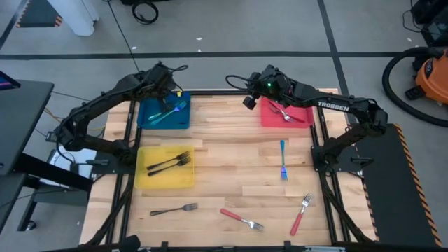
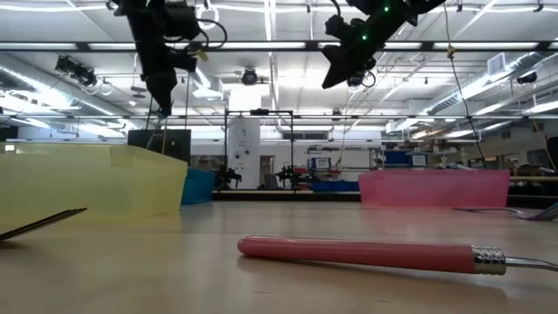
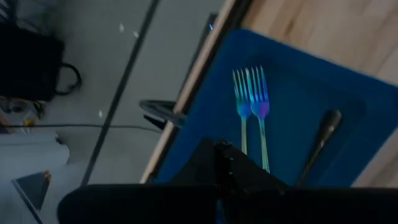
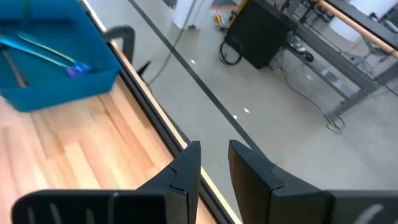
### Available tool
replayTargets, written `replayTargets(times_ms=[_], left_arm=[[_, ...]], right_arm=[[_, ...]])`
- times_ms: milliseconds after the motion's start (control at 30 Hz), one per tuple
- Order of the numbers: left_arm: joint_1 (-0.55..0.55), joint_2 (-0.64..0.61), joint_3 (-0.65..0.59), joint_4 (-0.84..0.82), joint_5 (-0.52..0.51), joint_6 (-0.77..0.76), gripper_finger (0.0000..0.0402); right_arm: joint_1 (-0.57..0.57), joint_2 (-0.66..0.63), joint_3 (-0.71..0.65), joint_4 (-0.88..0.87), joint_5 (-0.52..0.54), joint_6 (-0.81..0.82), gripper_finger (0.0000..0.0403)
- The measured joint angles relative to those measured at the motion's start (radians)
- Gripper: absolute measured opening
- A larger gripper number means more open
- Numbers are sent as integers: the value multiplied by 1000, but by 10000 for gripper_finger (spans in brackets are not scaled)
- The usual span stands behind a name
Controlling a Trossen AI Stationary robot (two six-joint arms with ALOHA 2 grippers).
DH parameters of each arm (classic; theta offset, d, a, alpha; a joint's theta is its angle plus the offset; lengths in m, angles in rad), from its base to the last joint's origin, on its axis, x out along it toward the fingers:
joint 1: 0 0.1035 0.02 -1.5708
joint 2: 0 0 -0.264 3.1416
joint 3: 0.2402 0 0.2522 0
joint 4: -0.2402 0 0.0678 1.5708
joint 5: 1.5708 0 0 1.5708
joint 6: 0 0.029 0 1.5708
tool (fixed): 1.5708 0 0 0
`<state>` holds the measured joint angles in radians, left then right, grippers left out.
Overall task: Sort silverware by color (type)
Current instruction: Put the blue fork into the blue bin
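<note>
Three trays sat on the table [image 1: 231,140]: one tray [image 1: 148,119] at the far left corner held forks [image 1: 166,113]; a second [image 1: 166,182] lay just nearer along the left edge with two forks [image 1: 169,164]; a third [image 1: 302,120] at the far right corner held forks [image 1: 283,113]; four loose forks [image 1: 241,219] lay toward the near edge and right of centre.

Wooden table [image 1: 231,150]: blue tray [image 1: 148,119] at far left corner, red tray [image 1: 304,118] at far right, yellow tray [image 1: 165,178] on left side. Loose forks: blue fork [image 1: 283,159] right of centre; black fork [image 1: 173,209], two red forks [image 1: 241,219] [image 1: 301,214] along near edge.
</note>
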<state>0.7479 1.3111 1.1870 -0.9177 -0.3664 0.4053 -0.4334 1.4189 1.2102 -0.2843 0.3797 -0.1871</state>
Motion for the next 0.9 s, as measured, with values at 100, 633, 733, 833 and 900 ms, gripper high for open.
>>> replayTargets(times_ms=[100, 633, 733, 833, 900], left_arm=[[0, 37, -1, -28, 0, 0, 0], [0, 307, -1, -31, -17, 0, 6], [0, 340, -1, -27, 13, -11, 17], [0, 373, -1, -32, 57, -31, 26], [0, 392, -2, -36, 67, -33, 30]], right_arm=[[-6, 0, 0, -23, 35, 0, 91], [-12, -62, 0, -52, 57, -9, 91], [-12, -70, 0, -64, 57, -8, 91], [-13, -77, 0, -85, 63, -8, 91], [-13, -82, 0, -98, 73, -8, 91]])
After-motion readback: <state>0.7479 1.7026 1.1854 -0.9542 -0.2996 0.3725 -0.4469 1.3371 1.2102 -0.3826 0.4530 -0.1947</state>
